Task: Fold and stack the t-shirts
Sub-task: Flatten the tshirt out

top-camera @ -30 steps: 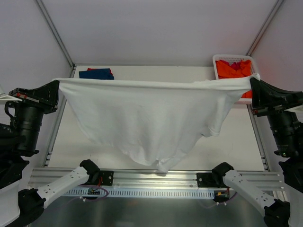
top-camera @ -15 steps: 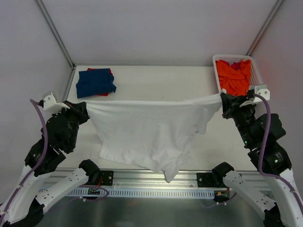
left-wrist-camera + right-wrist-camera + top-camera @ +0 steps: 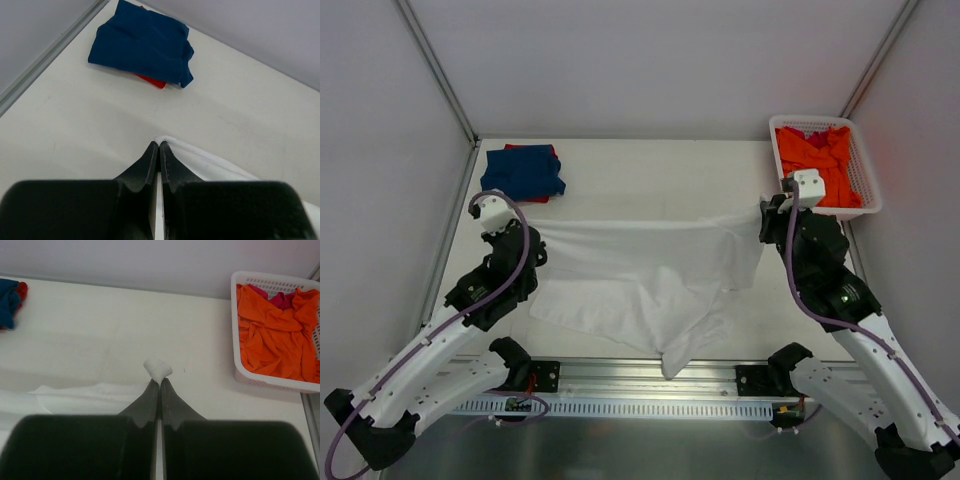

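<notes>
The white t-shirt (image 3: 640,275) hangs stretched between my two grippers, low over the table, its lower part lying crumpled toward the front rail. My left gripper (image 3: 527,232) is shut on its left corner (image 3: 172,142). My right gripper (image 3: 767,212) is shut on its right corner (image 3: 158,369). The dark blue t-shirt (image 3: 523,172) lies folded at the far left on top of the red t-shirt (image 3: 151,81), of which only an edge shows. The orange t-shirt (image 3: 817,158) lies crumpled in the basket, also in the right wrist view (image 3: 272,335).
The white lattice basket (image 3: 865,190) stands at the far right corner, with a bit of magenta cloth (image 3: 280,299) under the orange t-shirt. The metal rail (image 3: 640,380) with both arm bases runs along the near edge. Frame posts rise at the back corners.
Both grippers have come down and inward with the white t-shirt, from held high and wide to low over the table. The shirt's lower part now rests on the table.
</notes>
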